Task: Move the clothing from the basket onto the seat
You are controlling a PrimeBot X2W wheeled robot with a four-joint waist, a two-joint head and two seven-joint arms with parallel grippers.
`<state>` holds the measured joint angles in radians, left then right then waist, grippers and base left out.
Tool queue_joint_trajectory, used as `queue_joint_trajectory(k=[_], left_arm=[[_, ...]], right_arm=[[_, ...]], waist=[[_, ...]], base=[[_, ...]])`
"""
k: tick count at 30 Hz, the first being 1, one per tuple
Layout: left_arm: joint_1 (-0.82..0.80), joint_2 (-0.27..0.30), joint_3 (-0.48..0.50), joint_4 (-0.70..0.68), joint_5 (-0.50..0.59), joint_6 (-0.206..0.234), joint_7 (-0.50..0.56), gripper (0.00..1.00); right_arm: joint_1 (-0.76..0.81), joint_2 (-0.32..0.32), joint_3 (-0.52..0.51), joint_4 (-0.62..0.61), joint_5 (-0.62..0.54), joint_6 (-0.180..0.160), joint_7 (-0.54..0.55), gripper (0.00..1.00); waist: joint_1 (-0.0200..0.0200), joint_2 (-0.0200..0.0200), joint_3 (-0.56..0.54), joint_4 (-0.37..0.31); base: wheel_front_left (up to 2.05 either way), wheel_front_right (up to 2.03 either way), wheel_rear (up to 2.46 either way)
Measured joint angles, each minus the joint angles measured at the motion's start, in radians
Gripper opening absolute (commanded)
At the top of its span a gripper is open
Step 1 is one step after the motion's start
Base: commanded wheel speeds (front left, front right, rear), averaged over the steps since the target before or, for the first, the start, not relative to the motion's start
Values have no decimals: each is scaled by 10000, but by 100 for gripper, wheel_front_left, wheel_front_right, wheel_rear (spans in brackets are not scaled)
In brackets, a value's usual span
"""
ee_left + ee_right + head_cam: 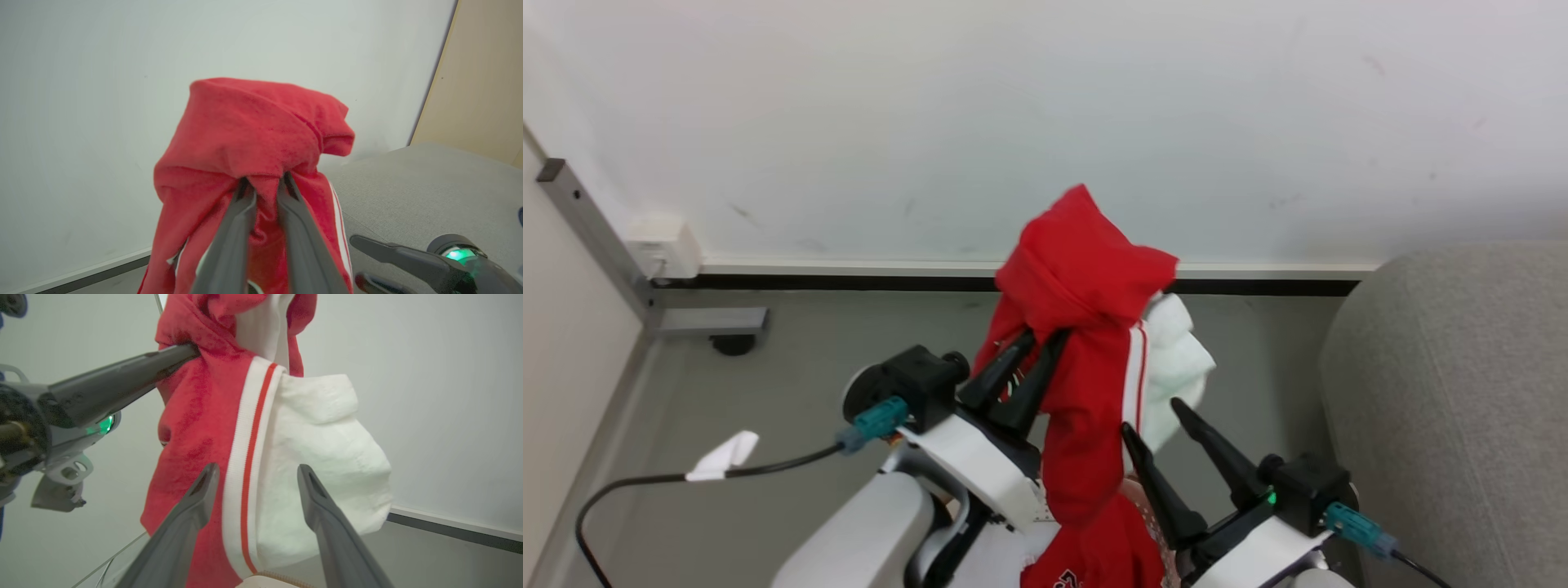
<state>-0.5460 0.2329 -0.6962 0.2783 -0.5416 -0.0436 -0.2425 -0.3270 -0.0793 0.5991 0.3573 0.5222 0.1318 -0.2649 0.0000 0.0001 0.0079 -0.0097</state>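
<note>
Left gripper (265,179) clamped on red clothing (253,130), right gripper (258,468) spread apart, white lining (322,457) plain from right wrist

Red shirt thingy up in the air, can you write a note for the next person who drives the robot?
Left hand: shut on the red garment, which hangs in the air with its white lining showing.
Right hand: open, beside the cloth, holding nothing.
Seat: on the robot's right; the garment is not on it yet.
Done: garment picked up.
Left: carry it over the seat and let go.
</note>
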Motion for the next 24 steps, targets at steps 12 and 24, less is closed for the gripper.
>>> queue_joint_trajectory(k=[12, 24], left_arm=[[174, -546, -1055, -222, 173, -309, 314, 0], [296, -667, -1417, -125, 117, -435, 399, 0]], right_arm=[[-1145, -322, 1971, 1225, 1862, 0, 2, 100], [-1445, -209, 1542, 1204, 1551, 0, 8, 0]], waist=[[0, 0, -167, 1112], [0, 0, -278, 1810]], base=[[0, 0, 0], [0, 0, 0]])
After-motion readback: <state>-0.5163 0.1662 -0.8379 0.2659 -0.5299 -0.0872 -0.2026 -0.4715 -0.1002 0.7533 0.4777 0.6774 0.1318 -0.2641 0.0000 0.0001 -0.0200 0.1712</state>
